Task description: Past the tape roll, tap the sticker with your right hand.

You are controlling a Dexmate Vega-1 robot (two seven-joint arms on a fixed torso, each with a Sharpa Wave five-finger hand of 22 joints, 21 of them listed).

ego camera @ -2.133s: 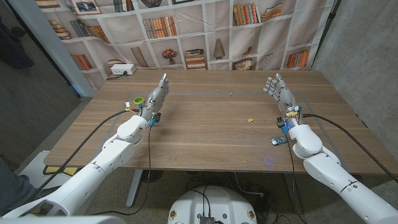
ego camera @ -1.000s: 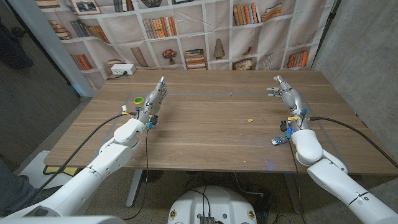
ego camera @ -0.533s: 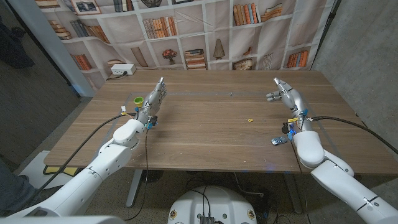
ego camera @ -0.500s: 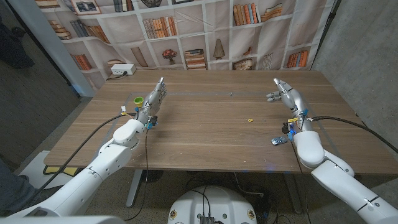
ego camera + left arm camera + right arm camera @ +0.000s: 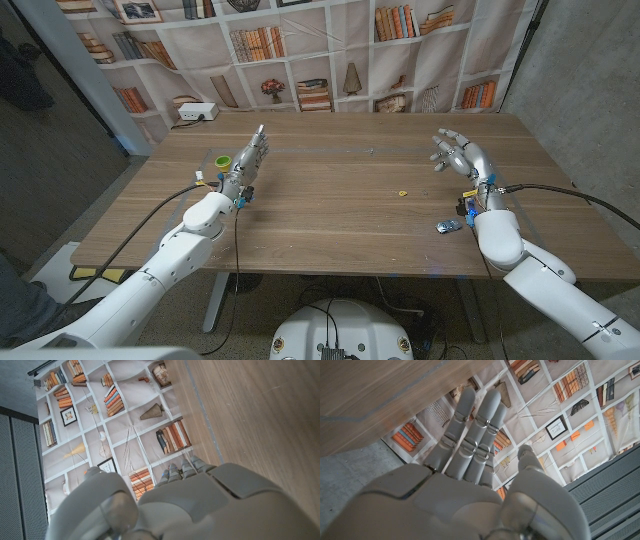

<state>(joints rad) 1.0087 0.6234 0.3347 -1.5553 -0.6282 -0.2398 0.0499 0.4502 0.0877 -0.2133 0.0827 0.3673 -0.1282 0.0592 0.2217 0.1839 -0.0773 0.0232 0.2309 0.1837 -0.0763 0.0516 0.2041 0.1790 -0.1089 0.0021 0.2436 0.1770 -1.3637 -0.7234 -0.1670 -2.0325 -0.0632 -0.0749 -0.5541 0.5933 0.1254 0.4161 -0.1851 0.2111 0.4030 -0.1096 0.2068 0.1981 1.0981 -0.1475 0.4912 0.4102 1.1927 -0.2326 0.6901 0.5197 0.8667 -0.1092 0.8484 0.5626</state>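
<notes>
Desk (image 5: 330,215): brown wood grain. Sticker (image 5: 402,192): yellow. Tape roll (image 5: 223,160): green. Left hand (image 5: 250,157) and right hand (image 5: 456,153): pale grey. Backdrop (image 5: 330,50): white printed bookshelf pattern, orange and brown books.

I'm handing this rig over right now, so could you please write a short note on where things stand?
Left hand: open, holding nothing, raised at the table's left side.
Right hand: partly closed, empty, over the right far part of the table, touching nothing.
Tape roll: green, just left of the left hand.
A small yellow speck, possibly the sticker, lies mid-table, left of and nearer than the right hand.
Done: nothing visible.
Left: tap the sticker with the right hand.
</notes>
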